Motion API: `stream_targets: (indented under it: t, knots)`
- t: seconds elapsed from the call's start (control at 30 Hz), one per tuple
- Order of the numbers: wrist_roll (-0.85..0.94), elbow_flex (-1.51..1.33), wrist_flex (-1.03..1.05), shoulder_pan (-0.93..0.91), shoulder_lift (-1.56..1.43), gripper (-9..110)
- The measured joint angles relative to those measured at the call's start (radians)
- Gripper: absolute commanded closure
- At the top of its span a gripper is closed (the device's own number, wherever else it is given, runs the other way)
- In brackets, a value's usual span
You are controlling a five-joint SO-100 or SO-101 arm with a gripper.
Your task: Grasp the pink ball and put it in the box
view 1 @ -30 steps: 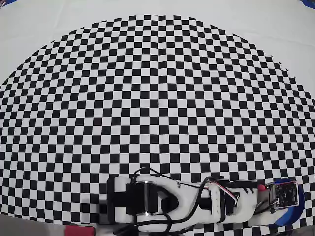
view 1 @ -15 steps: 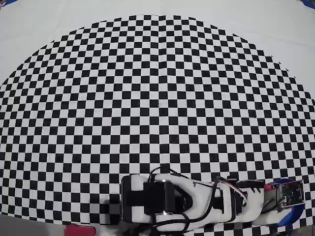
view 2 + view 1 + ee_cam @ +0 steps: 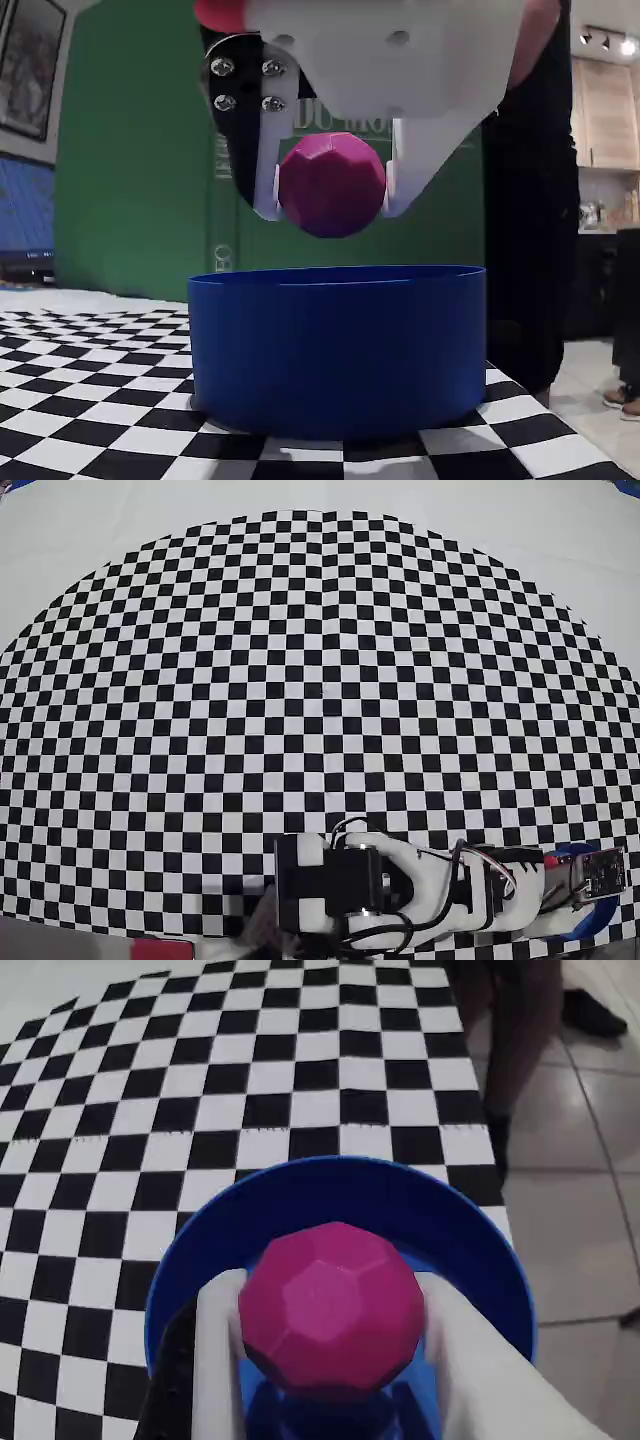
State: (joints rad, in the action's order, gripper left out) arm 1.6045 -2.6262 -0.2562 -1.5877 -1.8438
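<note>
Gripper (image 3: 331,205) fingers clamp the pink ball (image 3: 331,184), seemingly clear above the box (image 3: 338,345).

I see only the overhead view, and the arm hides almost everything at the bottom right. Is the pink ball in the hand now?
Observer: Yes. In the wrist view the hand is shut on the pink ball, one finger on each side.
Operator: Is it over the box?
Observer: Yes. The fixed view shows the pink ball hanging above the open top of the box, not touching it.
Operator: Is the box empty?
Observer: In the wrist view the ball covers the middle of the box; the blue part that shows holds nothing.
</note>
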Motion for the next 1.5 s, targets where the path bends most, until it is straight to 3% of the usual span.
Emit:
stream_targets:
  t: [1.5]
  knots:
    - [0.018,0.043,-0.023,0.000,0.086,101]
